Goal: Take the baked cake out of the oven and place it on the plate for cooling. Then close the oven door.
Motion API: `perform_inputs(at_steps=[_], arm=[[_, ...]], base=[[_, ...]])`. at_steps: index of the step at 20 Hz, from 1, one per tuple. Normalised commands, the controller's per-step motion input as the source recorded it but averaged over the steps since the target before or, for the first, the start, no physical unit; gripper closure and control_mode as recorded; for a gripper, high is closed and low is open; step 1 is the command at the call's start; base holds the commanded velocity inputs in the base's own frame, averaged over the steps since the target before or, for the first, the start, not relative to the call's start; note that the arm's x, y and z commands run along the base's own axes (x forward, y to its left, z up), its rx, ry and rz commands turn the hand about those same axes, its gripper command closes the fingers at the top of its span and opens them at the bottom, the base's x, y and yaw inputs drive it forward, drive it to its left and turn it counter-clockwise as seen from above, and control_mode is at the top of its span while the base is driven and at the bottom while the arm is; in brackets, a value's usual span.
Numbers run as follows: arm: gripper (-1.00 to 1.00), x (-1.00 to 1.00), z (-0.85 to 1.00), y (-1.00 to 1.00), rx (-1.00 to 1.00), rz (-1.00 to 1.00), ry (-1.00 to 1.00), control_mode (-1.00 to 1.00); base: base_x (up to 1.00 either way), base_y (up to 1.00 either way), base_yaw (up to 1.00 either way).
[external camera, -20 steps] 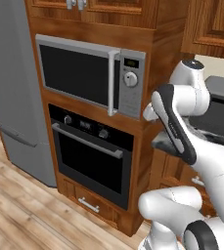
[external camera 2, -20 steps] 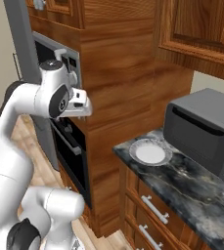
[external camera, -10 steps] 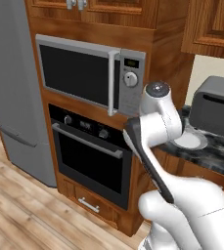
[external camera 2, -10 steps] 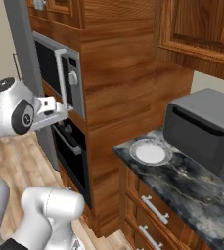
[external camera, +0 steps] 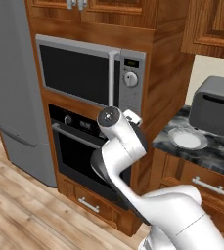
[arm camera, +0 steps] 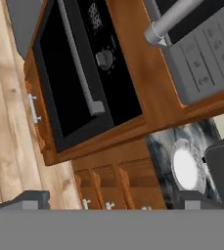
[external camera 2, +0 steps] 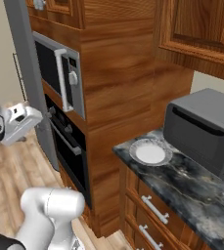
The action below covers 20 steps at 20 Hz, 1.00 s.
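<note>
The black oven (external camera: 79, 146) sits below the microwave. Its door (arm camera: 67, 78) is closed, with the silver bar handle (arm camera: 81, 63) across the top. The baked cake is hidden. To the right of the oven column, the round white plate (external camera: 187, 139) (external camera 2: 150, 152) (arm camera: 186, 169) lies bare on the dark stone counter. My gripper (arm camera: 111, 199) hangs in the air in front of the oven, level with its top edge and apart from the door. It is open, its fingertips (arm camera: 31, 199) spread wide with nothing between them. In the right base view the gripper (external camera 2: 44, 116) points at the oven.
The silver microwave (external camera: 84, 73) sits above the oven, its handle (external camera 2: 62, 80) sticking out. A grey toaster box (external camera 2: 206, 132) stands on the counter (external camera 2: 182, 183) behind the plate. The tall grey fridge (external camera: 11, 97) is on the left. Drawers (external camera: 201, 183) are under the counter, wooden floor in front.
The arm has swung left, from beside the counter across the cabinet column to the front of the oven. The hand now looks at the oven door and plate.
</note>
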Motion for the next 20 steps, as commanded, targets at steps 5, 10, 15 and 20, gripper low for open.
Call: perform_inputs(at_steps=[5, 10, 15, 20], arm=[[-1.0, 0.27, -0.4, 0.49, -0.16, 0.15, 0.01, -1.0], [-1.0, 0.38, -0.38, 0.25, -0.13, 0.1, 0.0, -1.0], [-1.0, 0.25, -0.4, 0.0, -0.09, 0.0, 0.0, -1.0], [-1.0, 0.17, -0.37, 0.0, -0.07, 0.0, 0.0, -1.0]], base=[[0.0, 0.0, 0.0], [0.0, 0.0, 0.0], [0.0, 0.0, 0.0], [0.0, 0.0, 0.0]])
